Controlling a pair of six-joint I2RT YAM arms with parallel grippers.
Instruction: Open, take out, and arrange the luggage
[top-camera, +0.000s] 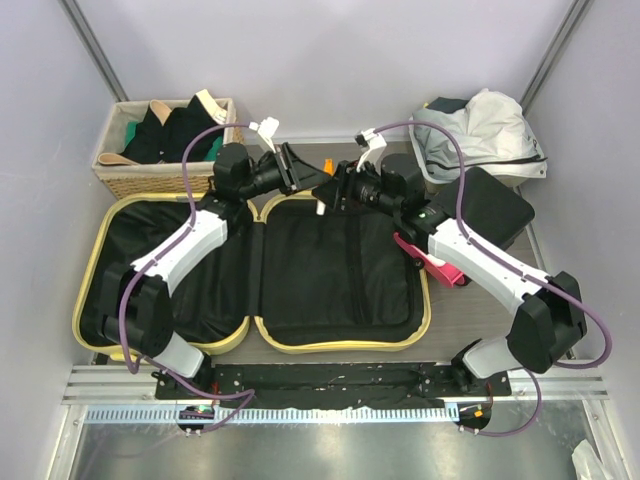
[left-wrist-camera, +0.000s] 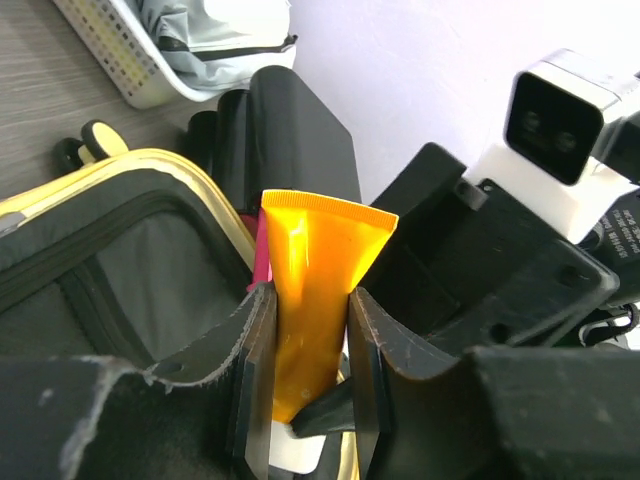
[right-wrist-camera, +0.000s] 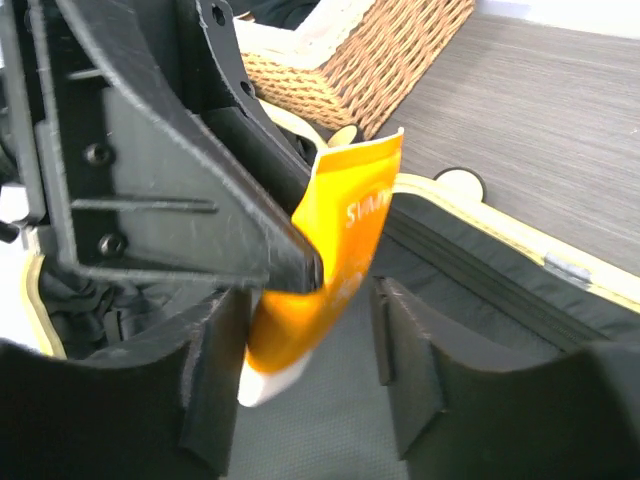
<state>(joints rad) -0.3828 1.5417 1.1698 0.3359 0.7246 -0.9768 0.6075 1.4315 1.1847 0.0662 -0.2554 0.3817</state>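
Note:
The luggage (top-camera: 340, 346) lies opened flat on the table, its pale-yellow rim framing two halves of black lining. Above its back edge, near the hinge, both grippers meet. My left gripper (left-wrist-camera: 310, 300) is shut on an orange tube (left-wrist-camera: 315, 270) with a white cap, squeezing it at mid-length. The right gripper (right-wrist-camera: 305, 300) stands open around the tube's (right-wrist-camera: 340, 230) cap end. One of its fingers rests against the cap, while the other stands apart from the tube. The left gripper's fingers (right-wrist-camera: 270, 230) cross the upper left of the right wrist view.
A wicker basket (top-camera: 130, 170) of dark clothes stands at the back left. At the back right, a white basket (top-camera: 480, 130) holds a pale garment, and a black box (top-camera: 490, 205) sits in front of it. A pink item (top-camera: 435, 262) lies by the luggage's right rim.

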